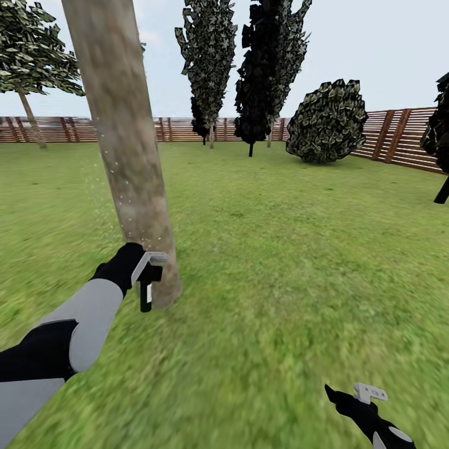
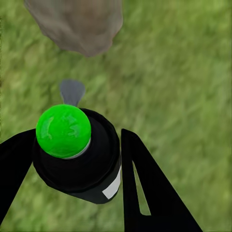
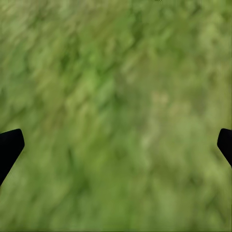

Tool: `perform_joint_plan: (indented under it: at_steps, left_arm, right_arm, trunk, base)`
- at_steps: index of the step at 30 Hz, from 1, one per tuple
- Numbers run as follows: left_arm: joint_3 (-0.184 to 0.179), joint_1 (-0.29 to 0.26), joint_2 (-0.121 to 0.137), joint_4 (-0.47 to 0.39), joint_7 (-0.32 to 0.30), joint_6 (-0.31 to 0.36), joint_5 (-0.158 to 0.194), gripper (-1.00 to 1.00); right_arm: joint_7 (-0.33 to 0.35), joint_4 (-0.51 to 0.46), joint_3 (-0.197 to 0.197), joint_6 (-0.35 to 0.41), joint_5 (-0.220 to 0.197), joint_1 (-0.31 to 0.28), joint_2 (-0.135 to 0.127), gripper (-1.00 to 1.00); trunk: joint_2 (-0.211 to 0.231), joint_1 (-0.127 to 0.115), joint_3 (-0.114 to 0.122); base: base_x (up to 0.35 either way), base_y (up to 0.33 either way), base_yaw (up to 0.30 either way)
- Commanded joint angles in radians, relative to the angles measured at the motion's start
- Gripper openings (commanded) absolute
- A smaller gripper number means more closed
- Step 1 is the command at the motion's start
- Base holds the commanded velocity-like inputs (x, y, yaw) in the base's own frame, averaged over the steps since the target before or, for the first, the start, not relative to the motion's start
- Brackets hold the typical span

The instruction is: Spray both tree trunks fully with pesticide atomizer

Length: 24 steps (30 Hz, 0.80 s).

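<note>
The left gripper [image 1: 147,282] is reaching out low beside the base of the tree trunk [image 1: 128,149], a thick grey-brown mottled column leaning slightly across the head view's left half, and fine pale specks are floating in the air against the bark just above the gripper. In the left wrist view the two black fingers [image 2: 145,183] are closing on the pesticide atomizer [image 2: 77,154], a small black canister whose round cap is showing bright green here (not red), with a grey nozzle tip pointing toward the blurred foot of the trunk [image 2: 77,24]. The atomizer is sitting between the jaws, held just beside the trunk and above the grass lawn [image 1: 280,249]. The right gripper [image 1: 363,399] is hanging low at the near right over bare grass, well apart from the trunk; in its wrist view the black fingertips [image 3: 9,147] are showing at opposite edges, so its jaws are standing wide with nothing between them. Dark narrow trees [image 1: 249,68], a round bush [image 1: 327,121] and the slatted wooden fence [image 1: 399,137] are lining the far side.
</note>
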Motion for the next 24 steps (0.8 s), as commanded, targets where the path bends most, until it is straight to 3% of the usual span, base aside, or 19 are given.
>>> perform_joint_plan:
  at_steps: [1, 3, 6, 8, 10, 12, 20, 24]
  left_arm:
    - [0.000, 0.000, 0.001, 0.000, 0.000, 0.000, 0.000, -1.00]
    - [0.000, 0.001, 0.012, 0.001, 0.000, -0.003, 0.000, -1.00]
    - [0.001, 0.001, 0.070, 0.005, 0.000, -0.005, 0.001, -1.00]
    - [0.001, 0.001, 0.129, 0.008, -0.001, -0.005, 0.001, -1.00]
    - [0.000, 0.001, 0.163, 0.008, -0.001, -0.005, 0.001, -1.00]
    - [0.000, 0.001, 0.179, 0.016, -0.001, -0.005, 0.001, -1.00]
    - [-0.001, 0.000, 0.175, 0.034, -0.002, -0.029, 0.001, -1.00]
    - [-0.001, -0.015, 0.141, 0.008, 0.000, 0.000, 0.000, -1.00]
  right_arm:
    - [0.000, 0.000, 0.000, 0.000, 0.000, 0.000, 0.000, 1.00]
    - [0.000, 0.000, 0.000, 0.000, 0.000, 0.000, 0.000, 1.00]
    - [0.000, 0.000, 0.000, 0.000, 0.000, 0.000, 0.000, 1.00]
    - [0.000, 0.000, 0.000, 0.000, 0.000, 0.000, 0.000, 1.00]
    - [0.000, 0.000, 0.000, 0.000, 0.000, 0.000, 0.000, 1.00]
    - [0.000, 0.000, 0.000, 0.000, 0.000, 0.000, 0.000, 1.00]
    - [0.000, 0.000, 0.000, 0.000, 0.000, 0.000, 0.000, 1.00]
    - [0.000, 0.000, 0.000, 0.000, -0.001, 0.000, -0.001, 1.00]
  trunk:
    - [0.000, 0.000, 0.000]
    - [0.000, 0.000, 0.000]
    - [0.000, 0.000, 0.000]
    - [0.000, 0.000, 0.000]
    - [0.000, 0.000, 0.000]
    - [0.000, 0.000, 0.000]
    - [0.000, 0.000, 0.000]
    - [0.000, 0.000, 0.000]
  base:
    - [0.040, 0.000, 0.000]
    - [0.016, 0.000, 0.000]
    - [0.004, 0.000, 0.000]
    - [0.000, 0.000, 0.000]
    - [0.000, 0.000, 0.000]
    - [0.000, 0.000, 0.000]
    - [0.000, 0.000, 0.000]
    - [0.000, 0.000, 0.000]
